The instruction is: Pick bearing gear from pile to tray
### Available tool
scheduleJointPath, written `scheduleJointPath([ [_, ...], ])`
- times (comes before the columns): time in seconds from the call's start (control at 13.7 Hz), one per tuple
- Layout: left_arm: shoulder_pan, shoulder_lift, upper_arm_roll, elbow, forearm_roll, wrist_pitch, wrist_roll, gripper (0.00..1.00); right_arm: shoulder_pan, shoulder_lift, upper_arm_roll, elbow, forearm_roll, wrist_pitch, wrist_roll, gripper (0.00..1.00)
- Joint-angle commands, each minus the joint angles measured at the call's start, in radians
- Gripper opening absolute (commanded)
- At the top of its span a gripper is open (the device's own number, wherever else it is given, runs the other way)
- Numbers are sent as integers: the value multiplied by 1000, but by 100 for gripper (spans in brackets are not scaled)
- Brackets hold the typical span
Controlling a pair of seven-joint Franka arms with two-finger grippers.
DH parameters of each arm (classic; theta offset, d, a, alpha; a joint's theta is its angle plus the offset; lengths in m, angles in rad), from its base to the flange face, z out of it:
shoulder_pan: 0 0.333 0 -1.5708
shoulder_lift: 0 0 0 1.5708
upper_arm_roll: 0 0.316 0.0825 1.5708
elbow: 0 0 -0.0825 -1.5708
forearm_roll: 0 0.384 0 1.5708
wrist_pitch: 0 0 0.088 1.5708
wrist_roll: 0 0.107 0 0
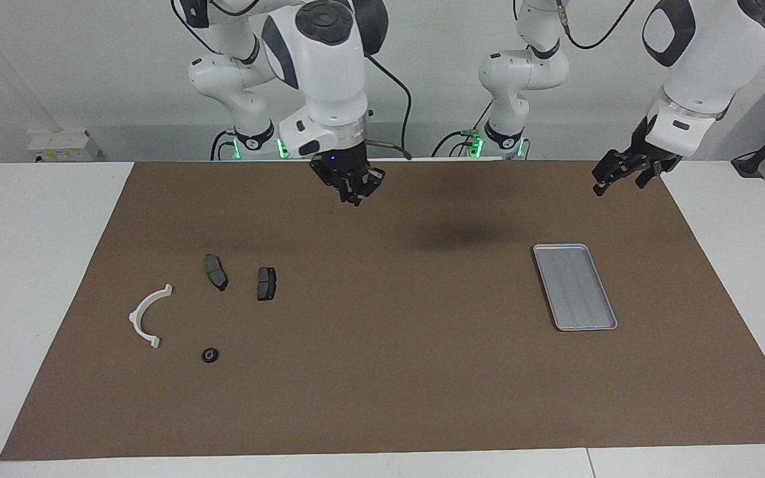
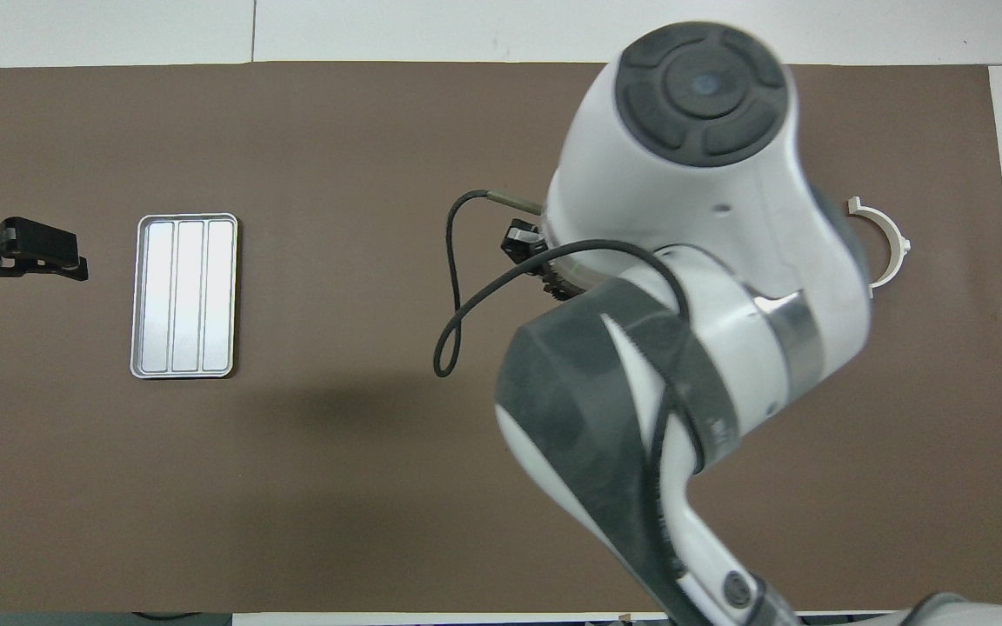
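The pile lies toward the right arm's end of the mat: a white curved bracket (image 1: 147,315), two dark brake pads (image 1: 216,271) (image 1: 266,283), and one small black round bearing gear (image 1: 210,355) farthest from the robots. My right gripper (image 1: 354,189) hangs high over bare mat between the pile and the tray, shut; I cannot see anything between its fingertips. The silver tray (image 1: 575,287) (image 2: 184,296) lies empty toward the left arm's end. My left gripper (image 1: 621,174) (image 2: 31,256) waits open over the mat's edge beside the tray.
A brown mat (image 1: 409,398) covers the table, with white table top around it. In the overhead view the right arm's body (image 2: 692,287) hides the brake pads and the round piece; only the bracket (image 2: 888,243) shows.
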Motion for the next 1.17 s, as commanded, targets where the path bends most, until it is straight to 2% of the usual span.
scheduleJointPath([
  [0.0, -1, -15, 0, -6, 3, -15, 3, 100, 61, 52, -3, -78, -1, 152, 138, 0],
  [0.22, -1, -15, 0, -6, 3, -15, 3, 100, 106, 114, -4, -123, -24, 283, 223, 0],
  [0.58, -1, -15, 0, -6, 3, -15, 3, 100, 163, 284, -3, -119, -137, 436, 346, 0],
  [0.8, -1, -15, 0, -6, 3, -13, 3, 100, 161, 319, -4, -132, -146, 514, 344, 0],
  [1.1, -1, -15, 0, -6, 3, -15, 3, 100, 161, 319, -4, -215, -171, 614, 344, 0],
])
